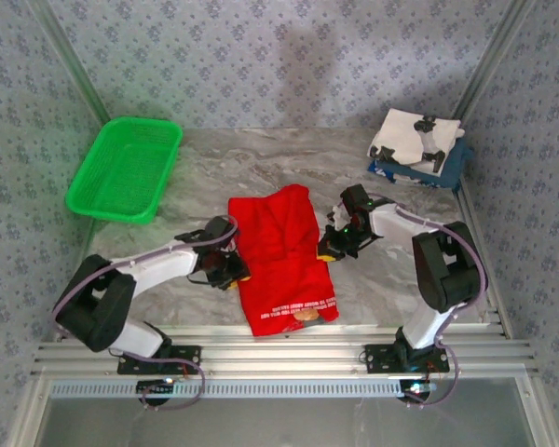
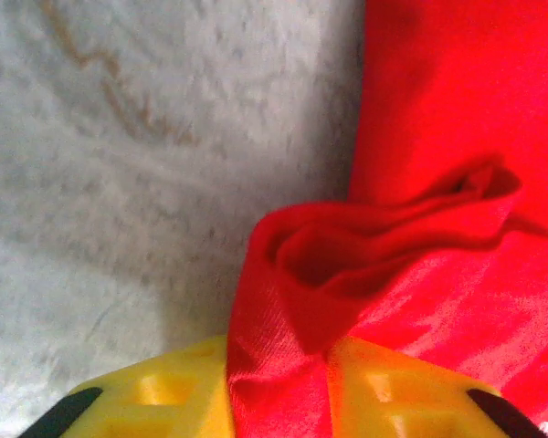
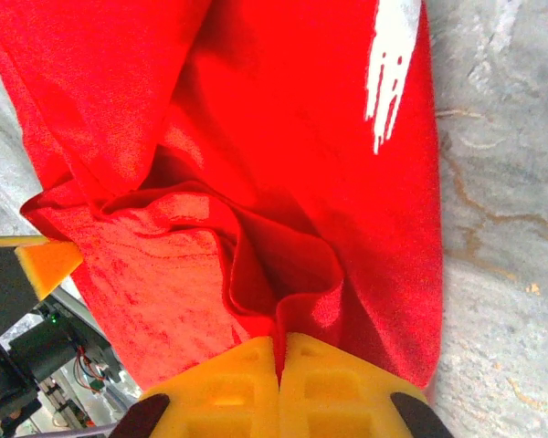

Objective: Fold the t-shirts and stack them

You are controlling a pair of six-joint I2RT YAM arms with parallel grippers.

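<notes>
The red t-shirt (image 1: 284, 261) looked limp, light; left pincer (image 1: 233, 272) nipped its nine-o'clock edge, right pincer (image 1: 331, 250) closed on its three-o'clock edge.

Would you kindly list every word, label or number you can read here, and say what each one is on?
On the red t-shirt, a white line of print near its hem: too small to read.
In the right wrist view, white print on it: blurred, unreadable.
On the white t-shirt, black marks: no legible letters.

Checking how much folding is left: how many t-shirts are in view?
3. A red t-shirt lies mid-table; a white t-shirt sits on a navy t-shirt at the far right. Others may hide beneath.
</notes>
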